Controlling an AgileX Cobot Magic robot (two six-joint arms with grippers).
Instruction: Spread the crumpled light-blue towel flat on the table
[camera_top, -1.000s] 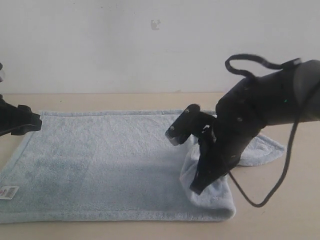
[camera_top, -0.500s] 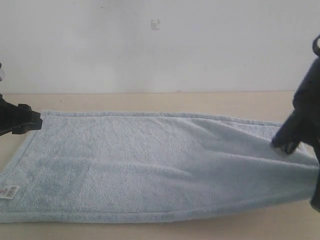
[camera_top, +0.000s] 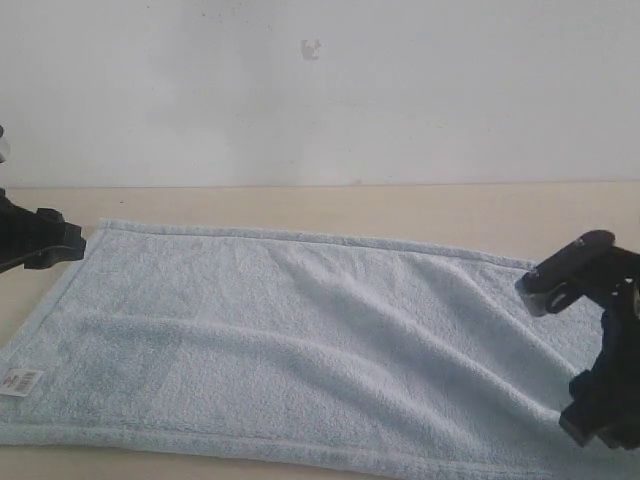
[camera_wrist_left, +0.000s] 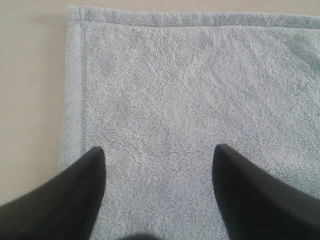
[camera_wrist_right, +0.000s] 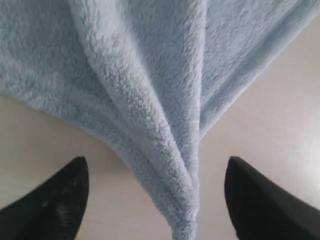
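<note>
The light-blue towel (camera_top: 300, 340) lies stretched out across the beige table (camera_top: 400, 210), with long shallow wrinkles running toward its right end. Its white label (camera_top: 20, 381) is at the near left corner. My left gripper (camera_top: 45, 243) hovers at the towel's far left corner; in the left wrist view it (camera_wrist_left: 159, 150) is open above the hemmed corner of the towel (camera_wrist_left: 190, 90), holding nothing. My right gripper (camera_top: 585, 350) stands at the towel's right end. In the right wrist view it (camera_wrist_right: 156, 160) is open, and a bunched fold of towel (camera_wrist_right: 150, 100) lies between the spread fingers.
A plain white wall (camera_top: 320, 90) backs the table. Bare tabletop shows behind the towel and at the right (camera_top: 560, 215), and beside the bunched fold in the right wrist view (camera_wrist_right: 50, 140).
The right arm pulled the folded-over right end of the towel far to the right, unfolding it to full length. It now sits lower with its fingers spread. The left gripper stayed put.
</note>
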